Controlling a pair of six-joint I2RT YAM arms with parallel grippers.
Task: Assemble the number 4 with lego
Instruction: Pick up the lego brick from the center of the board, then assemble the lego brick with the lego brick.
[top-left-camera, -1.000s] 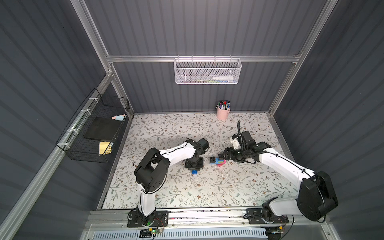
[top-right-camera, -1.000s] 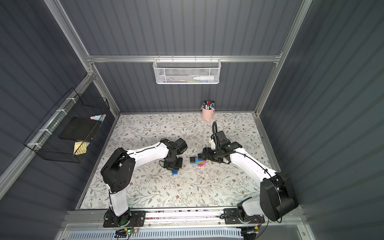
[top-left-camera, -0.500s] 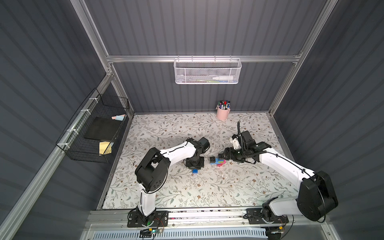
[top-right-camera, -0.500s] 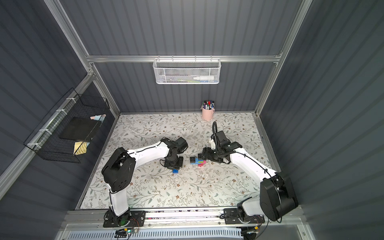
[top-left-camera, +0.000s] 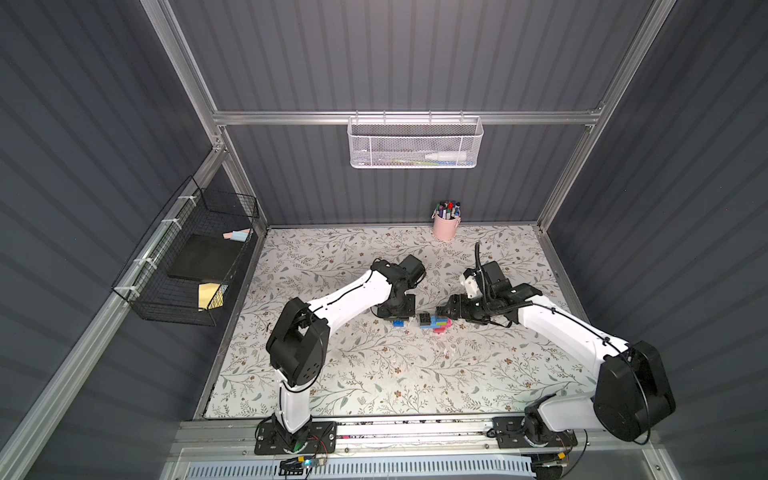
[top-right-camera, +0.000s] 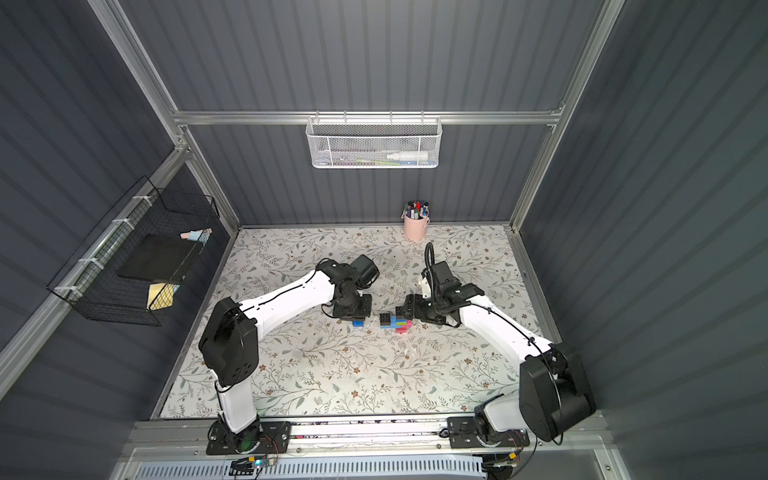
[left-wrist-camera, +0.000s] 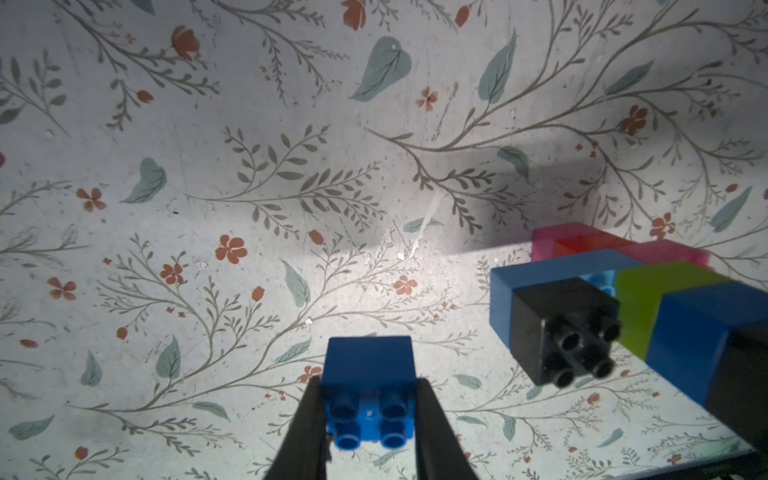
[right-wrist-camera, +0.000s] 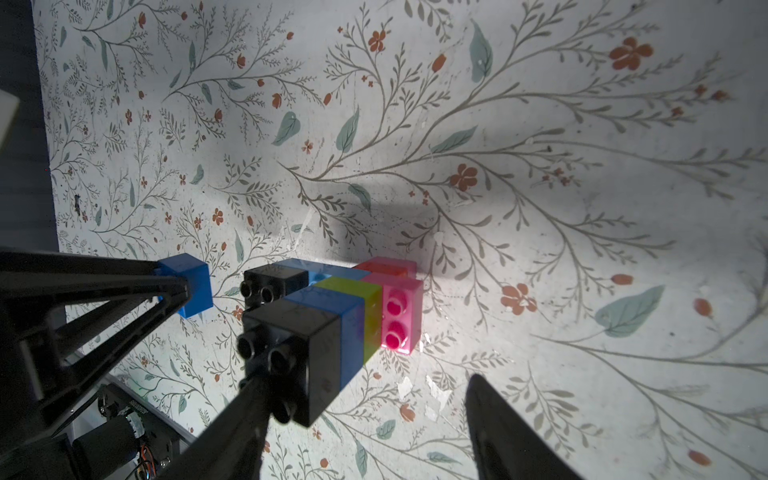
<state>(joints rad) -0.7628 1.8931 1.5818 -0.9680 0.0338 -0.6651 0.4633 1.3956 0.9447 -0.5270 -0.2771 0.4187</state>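
Observation:
A dark blue lego brick (left-wrist-camera: 369, 374) is held upright above the mat, studs toward the wrist camera, with my left gripper (left-wrist-camera: 370, 409) shut on its two flanks. In both top views it sits just left of the partly built number 4 (top-left-camera: 434, 323) (top-right-camera: 395, 323). This upright figure of joined black, blue, lime green, pink and red bricks (right-wrist-camera: 357, 307) stands on the floral mat. My right gripper (right-wrist-camera: 370, 386) stands open at the figure's right end. One of its fingers (right-wrist-camera: 249, 419) rests against a black end brick (right-wrist-camera: 307, 349). The other stands apart over bare mat.
A pink cup of marker pens (top-left-camera: 444, 226) stands at the back wall. A white mesh basket (top-left-camera: 415, 143) hangs on the back wall, a black wire basket (top-left-camera: 187, 257) on the left wall. The floral mat (top-left-camera: 374, 374) spreads toward the front rail.
My left gripper has carried the blue brick away from the front edge and a little to the right, closer to the figure. The right arm and the figure have stayed put.

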